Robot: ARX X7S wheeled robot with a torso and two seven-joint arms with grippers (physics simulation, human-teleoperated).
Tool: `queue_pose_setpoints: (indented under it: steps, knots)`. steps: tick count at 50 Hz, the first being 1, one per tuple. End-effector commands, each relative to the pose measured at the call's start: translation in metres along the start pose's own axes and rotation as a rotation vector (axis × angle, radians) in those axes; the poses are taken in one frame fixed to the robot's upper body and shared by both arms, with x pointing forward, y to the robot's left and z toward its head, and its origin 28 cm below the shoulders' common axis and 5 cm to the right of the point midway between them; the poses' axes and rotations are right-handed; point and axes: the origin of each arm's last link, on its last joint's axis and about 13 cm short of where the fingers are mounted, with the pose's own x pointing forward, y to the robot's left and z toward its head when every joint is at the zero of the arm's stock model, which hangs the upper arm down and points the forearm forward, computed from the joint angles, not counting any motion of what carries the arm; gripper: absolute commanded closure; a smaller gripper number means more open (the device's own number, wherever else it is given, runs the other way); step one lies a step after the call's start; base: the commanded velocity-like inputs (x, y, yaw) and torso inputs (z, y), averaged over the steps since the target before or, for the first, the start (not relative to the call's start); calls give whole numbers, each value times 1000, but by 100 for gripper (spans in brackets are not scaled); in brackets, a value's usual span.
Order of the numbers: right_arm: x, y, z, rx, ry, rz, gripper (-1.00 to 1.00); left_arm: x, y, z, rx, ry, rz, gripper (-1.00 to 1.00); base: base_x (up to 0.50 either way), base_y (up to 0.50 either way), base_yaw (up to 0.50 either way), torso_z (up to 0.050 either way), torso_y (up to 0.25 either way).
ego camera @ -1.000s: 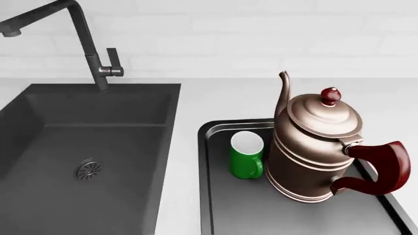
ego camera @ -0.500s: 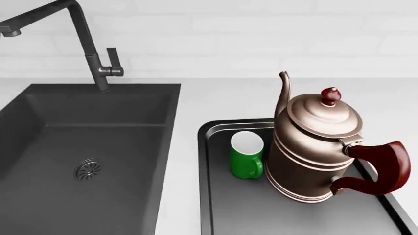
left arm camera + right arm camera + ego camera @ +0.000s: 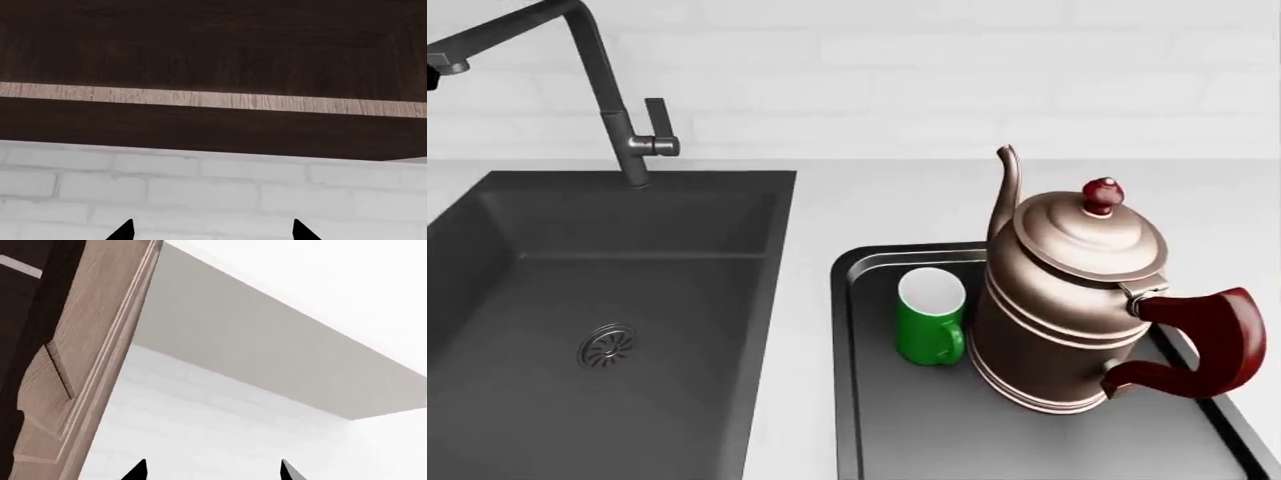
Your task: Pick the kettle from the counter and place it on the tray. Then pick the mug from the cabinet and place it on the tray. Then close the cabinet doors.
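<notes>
In the head view the copper-bronze kettle stands upright on the dark grey tray, dark red handle to the right, spout to the back. The small green mug stands upright on the tray just left of the kettle, close beside it. The tray lies on the white counter. No gripper shows in the head view. My left gripper is open and empty, raised below the dark wooden cabinet underside. My right gripper is open and empty beside an open light-wood cabinet door.
A deep dark sink with a dark faucet lies left of the tray. A white brick wall runs behind the counter. A small dark shape touches the head view's far left edge.
A small dark shape has entered the head view at its far left edge. The kettle, mug and tray have not moved.
</notes>
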Motion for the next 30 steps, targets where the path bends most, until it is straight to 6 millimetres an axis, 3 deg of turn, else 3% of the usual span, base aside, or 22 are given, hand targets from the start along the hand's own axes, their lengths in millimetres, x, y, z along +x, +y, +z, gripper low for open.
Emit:
queue_pose_setpoints:
  steps: [1,14,30]
  knots:
    - [42,8,40,81,-97,109,-100,-1,1,-2,-3,4,1,-100,0,0,0,10,0]
    - [69,45,36,271,-52,313,-100,-2,5,-6,-9,10,10,-100,0,0,0,4,0]
    - [87,69,32,384,-40,448,-100,-4,8,1,-13,-6,17,-100,0,0,0,1,0]
